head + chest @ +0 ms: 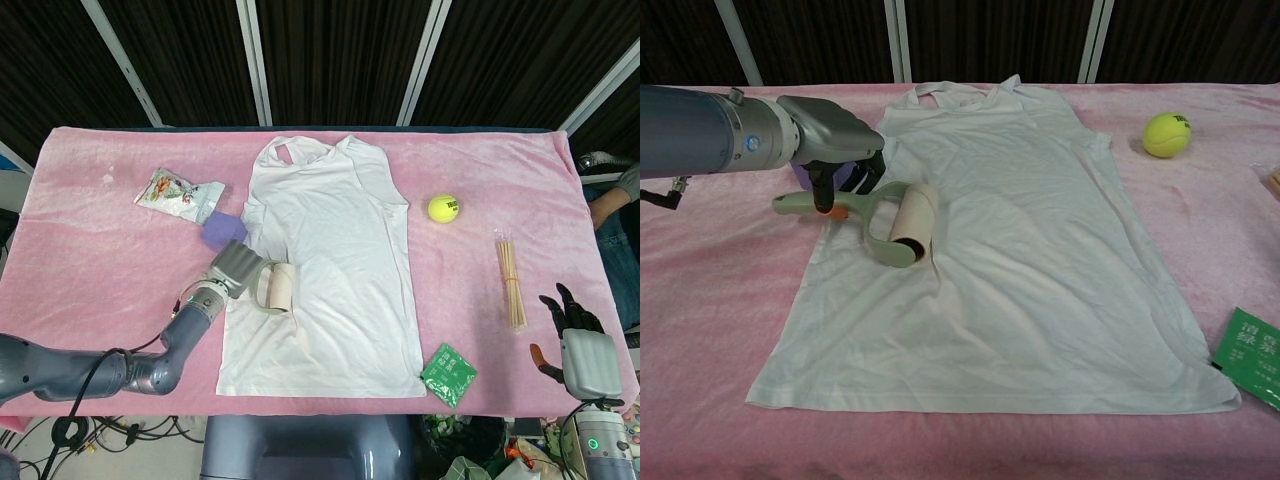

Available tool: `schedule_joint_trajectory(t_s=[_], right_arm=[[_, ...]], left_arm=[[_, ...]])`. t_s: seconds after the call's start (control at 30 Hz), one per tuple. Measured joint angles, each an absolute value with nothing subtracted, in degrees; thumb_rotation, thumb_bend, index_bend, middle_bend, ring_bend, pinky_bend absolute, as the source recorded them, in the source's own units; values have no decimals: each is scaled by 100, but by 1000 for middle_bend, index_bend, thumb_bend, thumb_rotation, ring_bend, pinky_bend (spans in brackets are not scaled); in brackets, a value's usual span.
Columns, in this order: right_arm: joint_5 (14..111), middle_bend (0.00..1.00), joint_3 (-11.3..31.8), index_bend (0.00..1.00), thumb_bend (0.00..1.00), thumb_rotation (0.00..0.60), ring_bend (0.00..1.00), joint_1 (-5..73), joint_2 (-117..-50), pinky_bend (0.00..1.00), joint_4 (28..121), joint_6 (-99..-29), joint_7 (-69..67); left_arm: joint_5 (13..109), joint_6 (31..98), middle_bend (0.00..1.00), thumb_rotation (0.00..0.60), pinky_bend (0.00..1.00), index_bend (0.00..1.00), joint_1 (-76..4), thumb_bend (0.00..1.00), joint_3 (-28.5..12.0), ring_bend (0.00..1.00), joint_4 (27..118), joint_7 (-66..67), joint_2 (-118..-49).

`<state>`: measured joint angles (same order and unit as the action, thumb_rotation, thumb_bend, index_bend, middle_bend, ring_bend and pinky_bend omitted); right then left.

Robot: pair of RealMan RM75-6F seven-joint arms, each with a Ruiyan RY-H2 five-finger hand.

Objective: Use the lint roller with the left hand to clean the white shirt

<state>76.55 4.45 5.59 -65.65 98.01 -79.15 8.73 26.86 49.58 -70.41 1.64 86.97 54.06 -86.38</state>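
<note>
White shirt (1020, 230), pink cloth (700, 300), perhaps purple block (222, 231).

Chinese chars on green packet (1252, 356), illegible.

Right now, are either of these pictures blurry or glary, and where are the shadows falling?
Head view: sharp and evenly lit, no glare; the white shirt stays readable, creases visible. Chest view: also sharp, with the left hand and lint roller crisp, a soft shadow under the roller's head, and a faint one under the tennis ball.
</note>
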Motion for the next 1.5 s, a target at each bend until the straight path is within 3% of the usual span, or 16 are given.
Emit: schedule_joint_trajectory(t_s=[0.93,1.17,1.5], right_arm=[[7634,25,430,199,249,600,160,557,-6531,204,9837,-7882,857],[7618,25,432,199,249,600,160,561,-6532,204,9841,-7868,868],[7557,25,443,200,249,600,160,562,-6538,204,9870,-7855,902]], left_arm=[[877,4646,697,600,781,720,-8423,482,-350,656,7461,6476,-9786],[801,4722,697,600,781,721,-8349,483,-138,656,7543,6530,-9618],[412,4874,697,600,781,722,-8166,483,386,656,8319,6720,-8818]])
